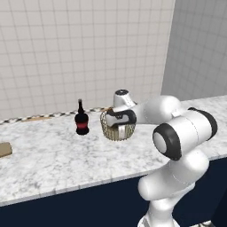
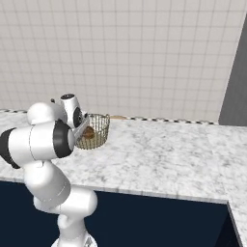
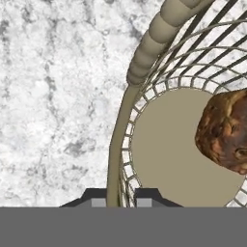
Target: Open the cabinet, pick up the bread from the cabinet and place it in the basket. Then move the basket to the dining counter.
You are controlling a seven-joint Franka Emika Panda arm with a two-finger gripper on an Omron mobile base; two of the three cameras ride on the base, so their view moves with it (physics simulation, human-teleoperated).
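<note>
The gripper [image 3: 120, 195] is clamping the rim of the basket [image 1: 118, 131], with the bread [image 3: 226, 131] lying inside on its flat bottom, seemingly so both travel together over the table [image 1: 48, 155], right of the bottle [image 1: 81, 119].

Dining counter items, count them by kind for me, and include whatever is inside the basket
Basket: 1
Bread, lying in the basket: 1
Dark bottle with a red label: 1
Flat tan item at the counter's left edge: 1
Total: 4
</note>
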